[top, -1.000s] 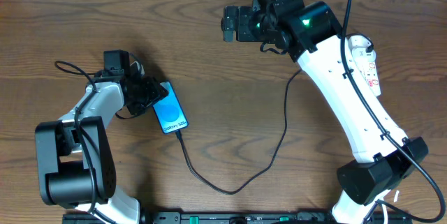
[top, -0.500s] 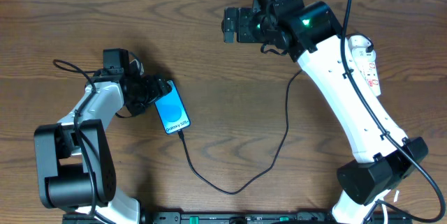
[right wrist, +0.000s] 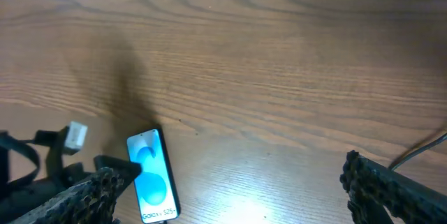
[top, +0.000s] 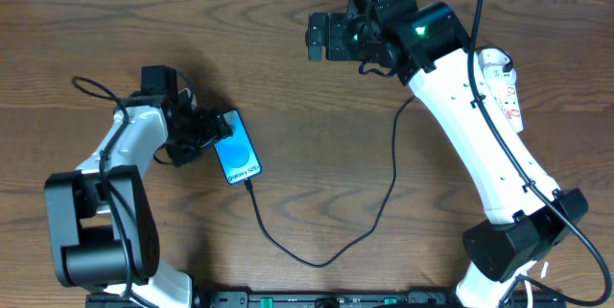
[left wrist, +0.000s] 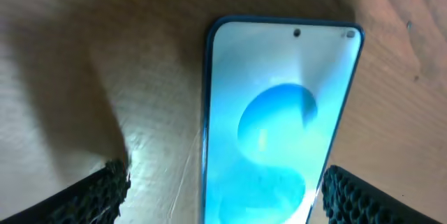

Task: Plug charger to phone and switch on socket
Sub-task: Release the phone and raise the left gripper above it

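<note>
The phone lies flat on the table with its blue screen lit. It also shows in the left wrist view and the right wrist view. The charger, a thin black cable, meets the phone's lower edge, loops down and runs up right toward the socket. The socket is a white strip partly hidden behind the right arm. My left gripper is open at the phone's upper left end, and the phone lies between its fingers near the right one. My right gripper is open and empty, high above the table.
The left arm's own black cable curls at the far left. The right arm's white link crosses the right side of the table. Arm bases and a black rail line the front edge.
My left gripper has moved only slightly. The phone has stayed almost where it was. The right arm has barely moved.
</note>
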### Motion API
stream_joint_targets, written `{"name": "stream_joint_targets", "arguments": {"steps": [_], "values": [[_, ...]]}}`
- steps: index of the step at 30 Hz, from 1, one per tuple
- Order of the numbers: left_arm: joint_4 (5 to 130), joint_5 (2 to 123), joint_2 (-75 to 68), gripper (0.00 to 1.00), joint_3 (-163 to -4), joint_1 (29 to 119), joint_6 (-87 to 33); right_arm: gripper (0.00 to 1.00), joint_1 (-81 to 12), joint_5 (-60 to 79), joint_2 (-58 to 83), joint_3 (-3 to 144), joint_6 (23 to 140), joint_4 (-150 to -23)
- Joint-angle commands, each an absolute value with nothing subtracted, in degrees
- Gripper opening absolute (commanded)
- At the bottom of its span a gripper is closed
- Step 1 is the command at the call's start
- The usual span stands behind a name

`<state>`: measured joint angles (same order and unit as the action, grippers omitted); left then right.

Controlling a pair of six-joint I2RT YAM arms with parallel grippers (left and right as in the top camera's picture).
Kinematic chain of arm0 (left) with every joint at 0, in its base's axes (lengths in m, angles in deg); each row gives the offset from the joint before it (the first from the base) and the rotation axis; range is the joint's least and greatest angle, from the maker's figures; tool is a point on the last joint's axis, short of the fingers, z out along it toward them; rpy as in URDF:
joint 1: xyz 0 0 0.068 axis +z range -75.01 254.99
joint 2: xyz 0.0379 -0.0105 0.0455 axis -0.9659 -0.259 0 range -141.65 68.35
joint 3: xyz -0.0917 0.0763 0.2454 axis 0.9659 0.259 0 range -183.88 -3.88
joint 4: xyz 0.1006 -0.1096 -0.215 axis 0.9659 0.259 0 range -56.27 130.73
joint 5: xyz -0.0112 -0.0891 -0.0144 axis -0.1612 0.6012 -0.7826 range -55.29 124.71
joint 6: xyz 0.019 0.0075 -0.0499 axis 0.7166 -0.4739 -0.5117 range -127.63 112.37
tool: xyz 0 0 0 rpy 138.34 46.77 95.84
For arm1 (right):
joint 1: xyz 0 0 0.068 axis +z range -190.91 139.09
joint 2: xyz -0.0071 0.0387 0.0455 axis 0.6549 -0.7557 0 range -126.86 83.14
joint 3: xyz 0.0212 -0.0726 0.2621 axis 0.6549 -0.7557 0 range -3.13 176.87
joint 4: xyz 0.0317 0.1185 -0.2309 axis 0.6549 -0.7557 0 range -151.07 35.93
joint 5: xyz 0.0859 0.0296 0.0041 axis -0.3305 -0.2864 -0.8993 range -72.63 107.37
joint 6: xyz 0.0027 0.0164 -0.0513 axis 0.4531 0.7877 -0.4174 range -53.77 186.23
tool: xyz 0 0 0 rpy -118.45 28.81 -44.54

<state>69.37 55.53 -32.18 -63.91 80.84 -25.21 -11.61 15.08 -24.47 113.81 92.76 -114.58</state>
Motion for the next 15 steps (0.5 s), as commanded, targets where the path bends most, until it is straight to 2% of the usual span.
{"name": "stream_joint_targets", "arguments": {"steps": [1,9,15], "values": [[74.9,50.3,-27.6,0.9,-70.7,81.0,-20.0,0.99,-11.2,16.0,-23.7,114.3,92.9,-114.8],[91.4,48.3,-18.5,0.91,-78.9,81.0,-11.9,0.99,-11.2,16.0,-23.7,114.3,92.9,-115.2],[96.7,48.4,-9.9,0.91,-79.6,80.8,-7.6,0.99,-11.2,16.0,-23.7,114.3,93.0,-115.2]]}}
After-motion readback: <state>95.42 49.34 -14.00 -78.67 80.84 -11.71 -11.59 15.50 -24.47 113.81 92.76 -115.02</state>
